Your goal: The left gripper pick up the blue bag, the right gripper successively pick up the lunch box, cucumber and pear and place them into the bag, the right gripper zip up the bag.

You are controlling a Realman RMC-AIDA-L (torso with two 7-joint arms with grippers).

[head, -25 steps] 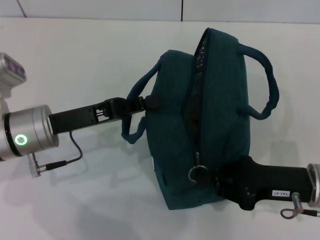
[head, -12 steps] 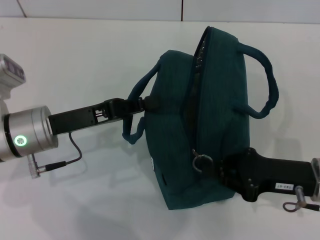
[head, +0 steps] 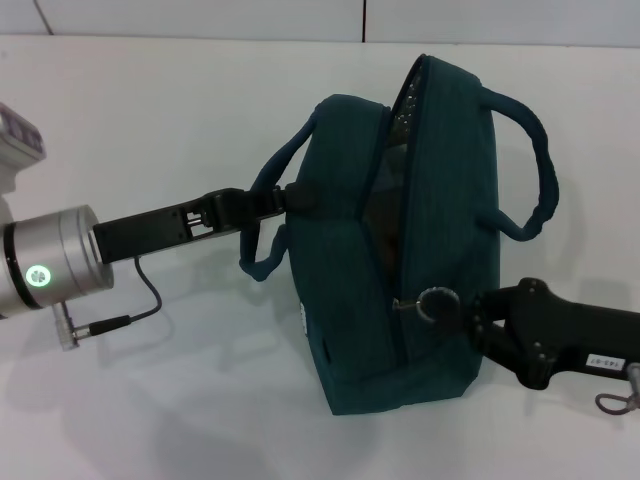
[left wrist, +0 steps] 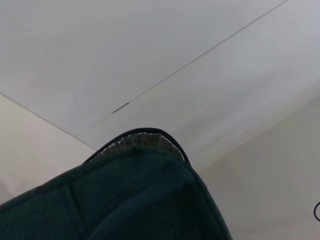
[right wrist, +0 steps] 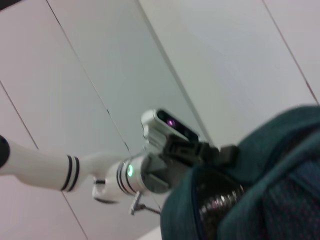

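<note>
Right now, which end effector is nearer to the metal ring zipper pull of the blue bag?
The right end effector: it is at the zipper pull on the near end of the blue bag. The left end effector grips the bag's left handle, farther away.

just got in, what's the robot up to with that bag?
Zipping stage. The left gripper holds one handle of the blue bag to steady it on the white table. The right gripper is at the ring zipper pull near the bag's front end. The zipper above it is open.
</note>
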